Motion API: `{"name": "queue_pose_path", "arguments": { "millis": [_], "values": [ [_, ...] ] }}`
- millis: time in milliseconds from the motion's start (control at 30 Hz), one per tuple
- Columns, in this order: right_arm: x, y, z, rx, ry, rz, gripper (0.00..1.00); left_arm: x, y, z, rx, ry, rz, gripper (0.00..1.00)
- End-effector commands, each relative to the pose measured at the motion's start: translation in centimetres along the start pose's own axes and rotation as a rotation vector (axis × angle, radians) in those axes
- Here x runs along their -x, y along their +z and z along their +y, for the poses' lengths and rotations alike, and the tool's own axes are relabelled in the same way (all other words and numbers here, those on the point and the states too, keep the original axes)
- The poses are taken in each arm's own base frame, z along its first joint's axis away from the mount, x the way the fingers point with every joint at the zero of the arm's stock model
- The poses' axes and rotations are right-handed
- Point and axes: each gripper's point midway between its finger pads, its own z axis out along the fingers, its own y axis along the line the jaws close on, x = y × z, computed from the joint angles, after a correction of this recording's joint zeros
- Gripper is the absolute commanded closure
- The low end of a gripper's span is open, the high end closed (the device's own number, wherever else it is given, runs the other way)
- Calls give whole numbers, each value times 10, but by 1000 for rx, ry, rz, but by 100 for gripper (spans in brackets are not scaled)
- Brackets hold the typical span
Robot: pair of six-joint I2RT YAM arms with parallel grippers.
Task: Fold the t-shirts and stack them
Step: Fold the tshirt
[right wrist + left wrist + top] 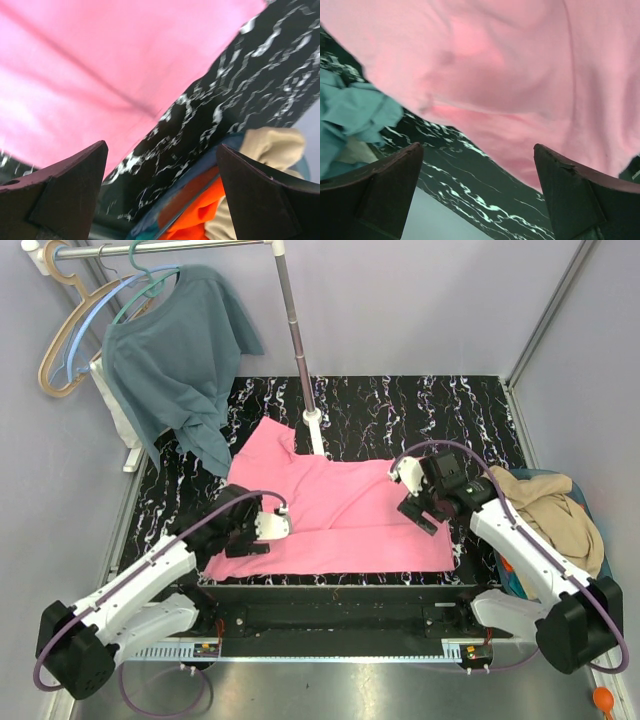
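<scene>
A bright pink t-shirt lies spread flat on the black marbled table. My left gripper hovers over its left edge, open and holding nothing; the left wrist view shows the pink cloth beyond the wide-apart fingers. Above the shirt's right edge my right gripper also stands open and empty. In the right wrist view the pink shirt ends at the table. A tan-beige t-shirt lies crumpled in a bin at the right. An orange t-shirt shows under the tan one.
A dusty teal-blue shirt hangs from hangers on a rack at the back left, its hem reaching the table. The rack's pole stands just behind the pink shirt. The blue bin sits off the table's right edge.
</scene>
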Motion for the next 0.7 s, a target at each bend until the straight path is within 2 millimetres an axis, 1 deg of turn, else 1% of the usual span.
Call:
{"name": "queue_pose_path", "arguments": {
  "millis": [0,33,67,100,133,167,200,233,267,300,333,367,400,433,467,500,533,567,600,633,667],
  "values": [
    [38,-1,-41,-163,111,-103,0,37,-15,38,65,-64,-137,1],
    [51,-3,-53,-196,153,-146,0,39,-15,43,67,-74,-146,1],
    [55,-1,-59,-206,176,-154,0,46,-14,49,69,-82,-178,1],
    [55,6,-65,-194,209,-149,0,45,-13,60,79,-108,-167,1],
    [66,4,-77,-209,258,-185,1,50,-11,63,64,-117,-193,1],
    [69,7,-82,-201,287,-194,3,54,-14,76,76,-140,-220,1],
    [65,20,-88,-161,355,-179,3,53,-5,78,49,-151,-208,1],
    [72,19,-99,-157,387,-197,4,55,-3,86,50,-164,-215,1],
    [73,24,-105,-140,422,-198,4,58,-1,90,32,-176,-235,1],
    [67,41,-108,-95,475,-173,4,55,4,104,31,-207,-226,1],
    [72,43,-118,-91,497,-184,4,55,6,110,25,-221,-231,1],
    [72,50,-122,-82,511,-173,4,63,3,123,26,-230,-262,1],
    [73,65,-117,-31,525,-159,4,57,14,127,1,-255,-247,1],
    [77,69,-124,-24,539,-164,4,59,18,128,-29,-263,-255,1],
    [75,86,-120,12,551,-136,4,61,16,142,-20,-274,-267,1],
    [76,92,-120,28,567,-133,3,59,29,141,-59,-286,-251,1],
    [81,94,-128,34,580,-144,4,59,33,140,-85,-293,-249,1],
    [80,108,-123,72,588,-126,4,59,34,150,-78,-300,-252,1],
    [86,110,-129,73,598,-139,6,58,44,149,-106,-307,-242,1],
    [87,114,-131,86,600,-142,6,57,47,151,-115,-306,-243,1],
    [86,125,-128,110,604,-129,7,56,54,154,-125,-312,-240,1]
  ]
}}
